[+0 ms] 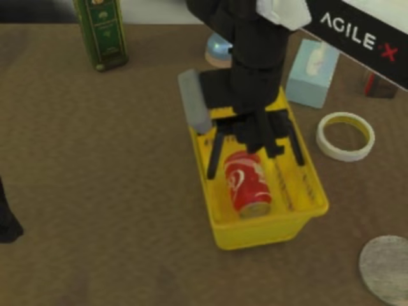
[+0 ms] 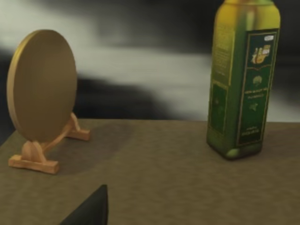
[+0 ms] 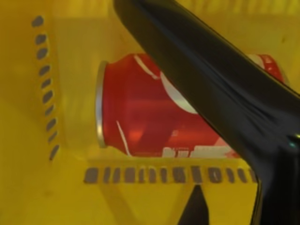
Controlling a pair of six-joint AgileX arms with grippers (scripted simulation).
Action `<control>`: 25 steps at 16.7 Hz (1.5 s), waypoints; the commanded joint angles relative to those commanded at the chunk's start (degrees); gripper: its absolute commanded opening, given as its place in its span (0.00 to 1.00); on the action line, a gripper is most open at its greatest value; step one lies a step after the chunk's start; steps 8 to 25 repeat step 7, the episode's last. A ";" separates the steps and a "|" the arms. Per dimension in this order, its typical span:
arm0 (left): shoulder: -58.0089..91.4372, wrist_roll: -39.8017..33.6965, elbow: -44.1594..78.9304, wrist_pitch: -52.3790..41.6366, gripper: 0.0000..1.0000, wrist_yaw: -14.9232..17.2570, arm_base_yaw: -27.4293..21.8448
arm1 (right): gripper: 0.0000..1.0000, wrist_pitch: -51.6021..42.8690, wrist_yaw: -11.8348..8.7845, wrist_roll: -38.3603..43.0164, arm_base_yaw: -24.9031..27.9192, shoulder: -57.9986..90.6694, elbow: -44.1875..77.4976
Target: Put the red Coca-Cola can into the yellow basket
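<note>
The red Coca-Cola can [image 1: 247, 183] lies on its side on the floor of the yellow basket [image 1: 268, 233], silver top toward the near wall. My right gripper [image 1: 255, 145] hangs over the basket just behind the can, open, with nothing between its fingers. In the right wrist view the can [image 3: 140, 112] rests against the slotted yellow basket wall [image 3: 70, 197]. A black basket handle [image 3: 211, 84] crosses in front of it, and one fingertip [image 3: 197, 208] shows. My left gripper [image 1: 7, 223] is parked at the table's left edge, open; one of its fingertips [image 2: 93, 208] shows.
A tall dark green bottle [image 1: 102, 32] stands at the back left, and the left wrist view also shows this bottle [image 2: 243, 79] and a wooden disc on a stand [image 2: 42, 93]. A pale blue box [image 1: 312, 73], tape roll [image 1: 345, 136] and grey disc [image 1: 386, 268] surround the basket.
</note>
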 joint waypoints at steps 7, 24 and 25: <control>0.00 0.00 0.00 0.00 1.00 0.00 0.00 | 0.00 -10.89 -0.03 -1.78 -1.55 0.14 11.19; 0.00 0.00 0.00 0.00 1.00 0.00 0.00 | 0.00 -10.89 -0.03 -1.78 -1.55 0.14 11.19; 0.00 0.00 0.00 0.00 1.00 0.00 0.00 | 0.00 -10.89 -0.03 -1.78 -1.55 0.14 11.19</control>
